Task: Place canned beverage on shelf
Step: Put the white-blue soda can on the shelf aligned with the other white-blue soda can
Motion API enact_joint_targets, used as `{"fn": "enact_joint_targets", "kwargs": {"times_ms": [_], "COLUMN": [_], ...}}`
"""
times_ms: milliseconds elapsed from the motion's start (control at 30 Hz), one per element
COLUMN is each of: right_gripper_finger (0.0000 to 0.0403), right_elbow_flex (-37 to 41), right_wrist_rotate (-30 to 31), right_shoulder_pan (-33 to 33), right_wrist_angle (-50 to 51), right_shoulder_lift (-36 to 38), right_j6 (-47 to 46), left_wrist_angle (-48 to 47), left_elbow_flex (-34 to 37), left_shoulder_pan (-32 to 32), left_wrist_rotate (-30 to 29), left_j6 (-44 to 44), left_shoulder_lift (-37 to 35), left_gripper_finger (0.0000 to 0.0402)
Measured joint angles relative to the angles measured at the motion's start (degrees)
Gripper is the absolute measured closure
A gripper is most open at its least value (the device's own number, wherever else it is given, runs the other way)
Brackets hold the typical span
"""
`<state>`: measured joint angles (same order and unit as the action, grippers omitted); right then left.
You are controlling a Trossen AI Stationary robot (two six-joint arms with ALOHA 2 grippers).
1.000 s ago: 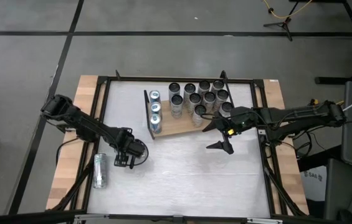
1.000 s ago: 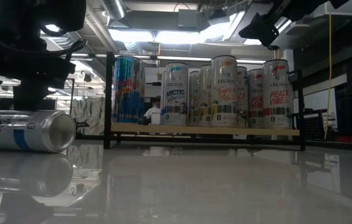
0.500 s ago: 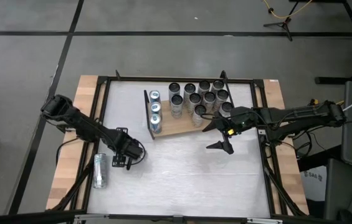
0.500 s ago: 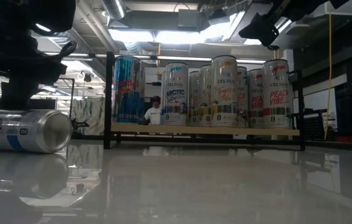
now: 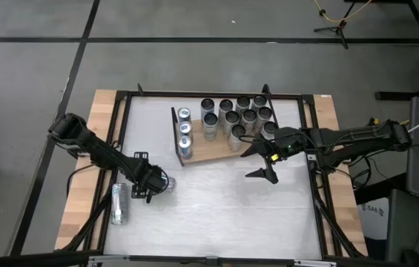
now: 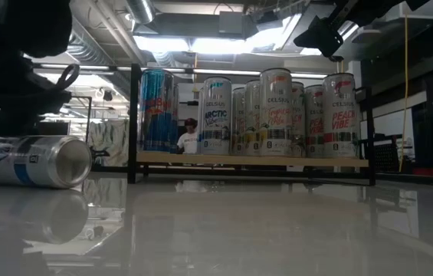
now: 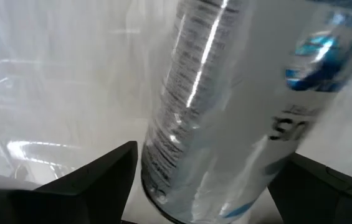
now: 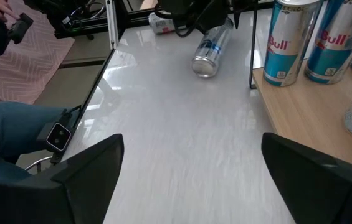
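Note:
A silver and blue beverage can (image 5: pixel 119 202) lies on its side on the white tabletop near the left edge; it also shows in the low view (image 6: pixel 32 161) and the right wrist view (image 8: pixel 212 48). My left gripper (image 5: pixel 141 191) points down beside and over it, open. In its wrist view the can (image 7: pixel 225 106) fills the gap between the two fingers. The shelf (image 5: pixel 213 150), a light wooden board with black wire ends, carries several upright cans (image 6: pixel 276 111). My right gripper (image 5: pixel 265 165) hovers open in front of the shelf, holding nothing. My left gripper comes at the lying can from above, and its fingers (image 7: pixel 110 171) stand on either side of the can's round wall (image 7: pixel 163 162), across its length. I cannot tell whether they touch it. The can rests on the tabletop.
A black metal frame (image 5: pixel 124 111) runs round the table. Bare white tabletop (image 5: pixel 216 208) spreads in front of the shelf. Blue cans (image 8: pixel 288 40) stand at the shelf's left end. A person's legs (image 8: pixel 14 124) show beyond the table in the right wrist view.
My left gripper has gone toward the table's left edge and down toward the lying can, rolling a little as it went. The can stays where it was. My right arm has kept still.

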<state>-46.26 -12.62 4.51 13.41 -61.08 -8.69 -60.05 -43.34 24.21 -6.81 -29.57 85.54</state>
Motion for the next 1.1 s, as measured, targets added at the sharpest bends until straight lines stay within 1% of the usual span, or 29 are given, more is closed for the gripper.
{"fn": "enact_joint_targets", "kwargs": {"times_ms": [400, 500, 667, 767, 900, 1100], "right_gripper_finger": [0.0027, 0.0027, 0.0027, 0.0027, 0.0027, 0.0027], "right_elbow_flex": [0.00, 0.00, 0.02, 0.02, 0.02, 0.02], "right_wrist_rotate": [0.00, 0.00, 0.00, 0.00, 0.00, 0.00], "right_shoulder_pan": [0.00, 0.00, 0.00, 0.00, 0.00, 0.00], "right_wrist_angle": [0.00, 0.00, 0.00, -0.02, -0.02, -0.02], "right_shoulder_lift": [0.00, 0.00, 0.00, 0.00, 0.00, 0.00], "right_j6": [0.00, 0.00, 0.00, 0.00, 0.00, 0.00], "left_wrist_angle": [2.05, 2.05, 1.43, -0.86, -6.36, -20.02], "left_elbow_flex": [0.01, 0.01, -0.41, -2.42, -6.57, -14.77], "left_shoulder_pan": [0.00, 0.00, -0.09, -0.09, -0.08, -0.08], "left_wrist_rotate": [0.44, 1.72, 3.79, 4.95, 5.11, 5.80], "left_j6": [0.10, 0.05, -0.09, -0.16, -0.33, -0.32], "left_shoulder_lift": [-0.04, -0.04, -0.09, -0.09, -0.07, -0.04], "left_gripper_finger": [0.0083, 0.0098, 0.0139, 0.0156, 0.0159, 0.0157]}}
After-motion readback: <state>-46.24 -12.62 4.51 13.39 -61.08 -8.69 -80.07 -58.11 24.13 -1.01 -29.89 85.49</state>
